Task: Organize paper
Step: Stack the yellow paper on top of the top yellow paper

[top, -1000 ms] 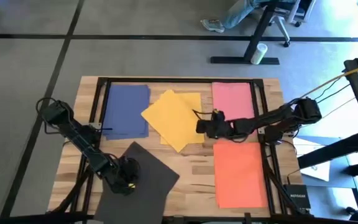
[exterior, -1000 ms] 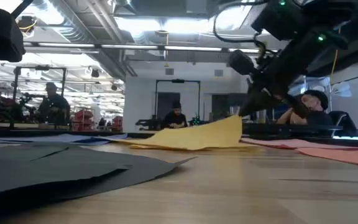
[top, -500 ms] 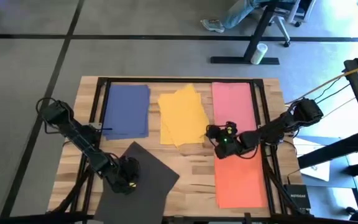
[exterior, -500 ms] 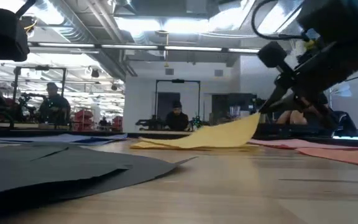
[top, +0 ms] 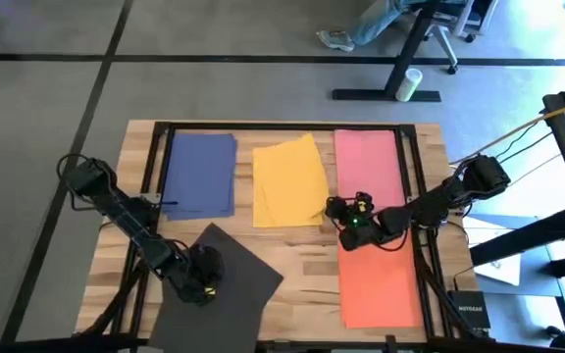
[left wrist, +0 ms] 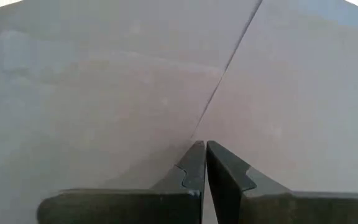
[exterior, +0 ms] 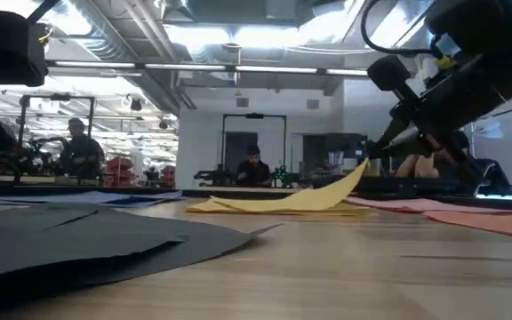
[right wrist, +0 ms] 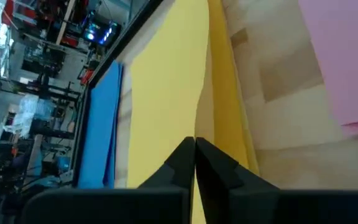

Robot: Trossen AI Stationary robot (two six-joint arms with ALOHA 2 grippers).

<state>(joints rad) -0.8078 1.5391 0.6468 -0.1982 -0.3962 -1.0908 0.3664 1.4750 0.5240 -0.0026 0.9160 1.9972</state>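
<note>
Right gripper (top: 333,210), arm reaching low across the bench (top: 302,257) from the right, is clamped on the yellow paper (top: 287,180), lifting its near corner. Left gripper (top: 202,277), fingers together, hovers above the dark grey paper (top: 238,284) at the bench's front.

The dark grey sheet (top: 219,284) runs off the bottom edge of the high view, and the left pincer (top: 202,284) covers part of it. The orange sheet (top: 379,275) has its upper corner under the right pincer (top: 333,213). In the low view the yellow paper (exterior: 283,200) hides what lies behind its raised corner, and the people in the room beyond are too small and dim to make out. The left wrist view shows only grey sheet, nothing of the surface.
</note>
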